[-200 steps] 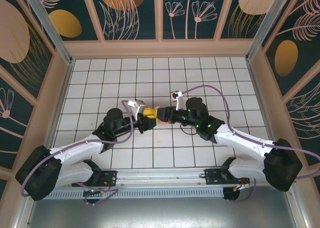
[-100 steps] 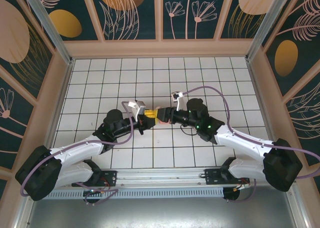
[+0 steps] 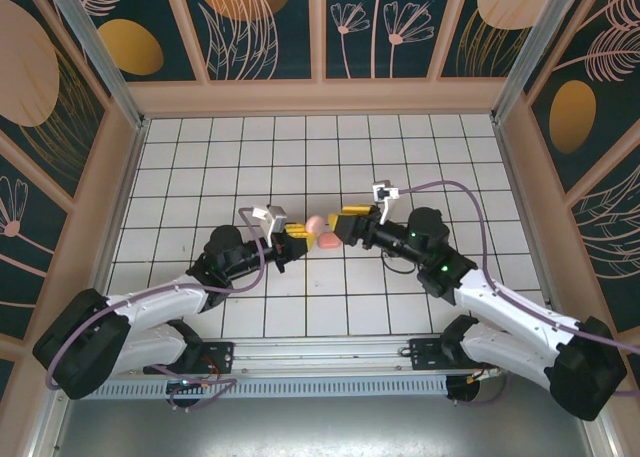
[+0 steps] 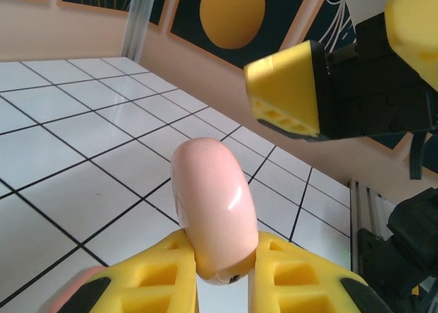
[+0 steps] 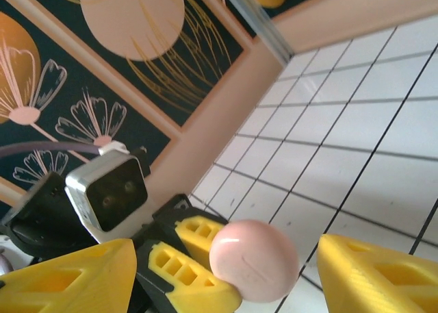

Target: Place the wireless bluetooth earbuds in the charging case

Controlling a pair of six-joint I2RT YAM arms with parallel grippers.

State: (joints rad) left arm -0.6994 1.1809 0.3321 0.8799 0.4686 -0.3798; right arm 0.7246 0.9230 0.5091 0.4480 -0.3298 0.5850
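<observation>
- A white tiled floor point(image 3: 200, 157), boxed in by dark wall panels painted with pale flowers and orange discs point(image 3: 260, 27), is carrying the whole scene; both arms are meeting near its centre, well away from every edge and corner.
- The left gripper point(image 4: 222, 248) is clamping a pale pink, glossy, rounded plastic pod point(image 4: 212, 210) narrowly between its yellow fingers point(image 4: 171, 272), gripping the pod's lower end and leaving the upper end standing free.
- The right gripper point(image 5: 229, 258) is standing wide, one yellow finger point(image 5: 75, 279) on each side of the pale pink pod point(image 5: 253, 258), apart from it and holding nothing.
- A smaller coral rounded pod point(image 3: 327, 241) is sitting just beside the pale one, on the side towards the near edge; whether it is lying on the tiles or being held, I cannot tell.
- The wireless bluetooth earbuds are too small to make out here, so I cannot tell where they are sitting.
- Judging by this, the step in hand is leaving the pale pink pod, probably the charging case, in the left gripper while the right one draws away.
- The next move is calling for the right fingers to keep backing away from the free end without pushing it sideways, since the shell is looking smooth and curved and could squirt out of the left grip.
</observation>
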